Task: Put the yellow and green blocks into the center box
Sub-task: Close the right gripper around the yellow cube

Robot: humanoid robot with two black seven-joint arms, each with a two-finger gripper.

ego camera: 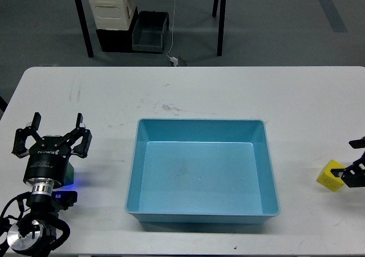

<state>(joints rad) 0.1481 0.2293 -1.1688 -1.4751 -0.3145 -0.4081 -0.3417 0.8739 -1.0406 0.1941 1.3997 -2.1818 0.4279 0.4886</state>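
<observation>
We counted one yellow block [330,175] in view, sitting on the white table [188,92] near its right edge, well apart from the blue tray [201,217]. The green block could not be picked out for certain; a dark greenish shape showed just under our left gripper [55,134], but too much of it was hidden for us to say what it was. There was one blue tray, lying in the middle of the table with nothing inside it. We had two arms in view. Our left gripper stood over the left part of the table with its two fingers spread wide, clasping nothing that we could see, and a blue light glowed on the table beside its base. Our right gripper [356,171] reached in from the right edge, touching or just beside the yellow block; only a part of it showed, so we could not tell how far open it was or whether it had hold of the block. The tabletop was white and marked with faint scuffs. Beyond it lay a grey floor, two dark table legs [83,23], one cream crate [112,6] on a black stand, one dark grey bin [150,32] beside it, and one thin white cable [171,23] hanging down to a small plug on the floor.
</observation>
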